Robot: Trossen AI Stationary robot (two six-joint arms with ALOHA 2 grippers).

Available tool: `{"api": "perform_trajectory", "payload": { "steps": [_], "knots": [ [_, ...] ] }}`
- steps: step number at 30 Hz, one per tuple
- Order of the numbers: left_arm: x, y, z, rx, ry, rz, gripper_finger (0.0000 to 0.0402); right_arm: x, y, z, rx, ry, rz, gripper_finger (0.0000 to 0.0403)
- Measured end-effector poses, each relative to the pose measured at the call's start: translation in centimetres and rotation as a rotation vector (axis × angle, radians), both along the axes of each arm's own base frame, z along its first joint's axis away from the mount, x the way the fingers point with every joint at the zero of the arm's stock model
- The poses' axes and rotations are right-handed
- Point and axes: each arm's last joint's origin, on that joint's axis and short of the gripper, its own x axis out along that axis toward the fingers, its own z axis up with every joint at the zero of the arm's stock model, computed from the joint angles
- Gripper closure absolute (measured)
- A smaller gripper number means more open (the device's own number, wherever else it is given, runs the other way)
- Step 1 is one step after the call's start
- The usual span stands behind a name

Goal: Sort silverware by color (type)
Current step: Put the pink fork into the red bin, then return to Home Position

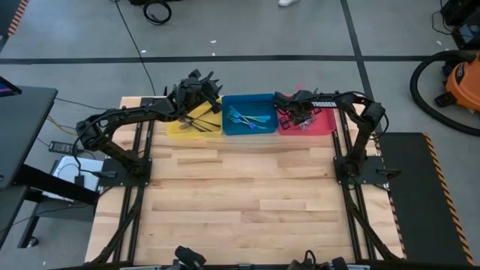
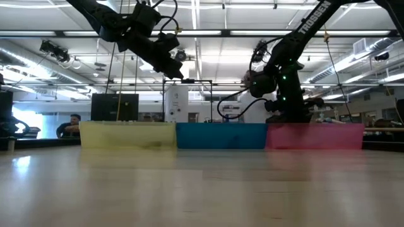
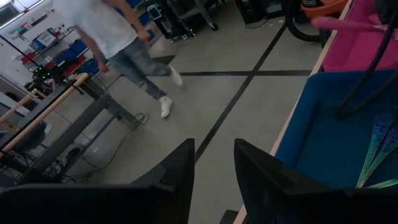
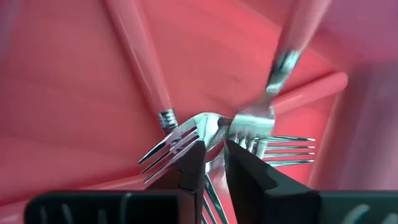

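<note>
Three bins stand in a row along the table's far edge: yellow (image 1: 193,127), blue (image 1: 249,127), pink (image 1: 321,124). Dark forks (image 1: 196,124) lie in the yellow bin and blue-handled forks (image 1: 251,116) in the blue one. Several pink-handled forks (image 4: 146,56) lie crossed on the pink bin's floor (image 4: 68,93). My right gripper (image 4: 214,165) points steeply down into the pink bin, slightly open, just over the fork heads. One pink fork (image 4: 277,68) beyond the fingertips is blurred. My left gripper (image 3: 214,171) hovers open over the yellow bin's far side with nothing between its fingers. My right gripper comes from above, pointing down at the silver heads (image 4: 208,127) of the pink-handled forks. Its fingers stand a little apart. I cannot tell whether the fingertips (image 4: 193,155) touch the tines lying right under them.
The wooden tabletop (image 1: 247,202) spreads out on the near side of the bins. Cables cross the blue bin (image 3: 348,93) in the left wrist view. A person (image 3: 124,37) walks on the floor beyond the table's far edge. An orange vacuum (image 1: 457,82) stands at the far right.
</note>
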Motion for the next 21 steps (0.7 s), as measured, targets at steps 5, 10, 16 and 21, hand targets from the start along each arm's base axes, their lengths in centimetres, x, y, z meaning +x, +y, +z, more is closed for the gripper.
{"api": "perform_trajectory", "payload": {
  "steps": [5, 10, 16, 21],
  "knots": [
    [0.0, 0.0, 0.0, 0.002, 0.004, -0.001, 0.0283, 0.0, 0.0, 0.0, 0.009, 0.005, 0.008, 0.0317],
    [0.0, 0.0, 0.0, 0.001, 0.005, -0.001, 0.0283, 0.4, -0.2, 0.9, 0.010, -0.005, 0.008, 0.0298],
    [0.0, 0.0, 0.0, 0.001, -0.004, 0.000, 0.0283, 1.7, -0.8, 3.9, -0.015, -0.009, 0.073, 0.0296],
    [-0.1, 0.2, -0.1, -0.031, -0.027, 0.018, 0.0283, 3.0, -0.6, 6.7, -0.089, -0.030, 0.205, 0.0296]
  ]
}}
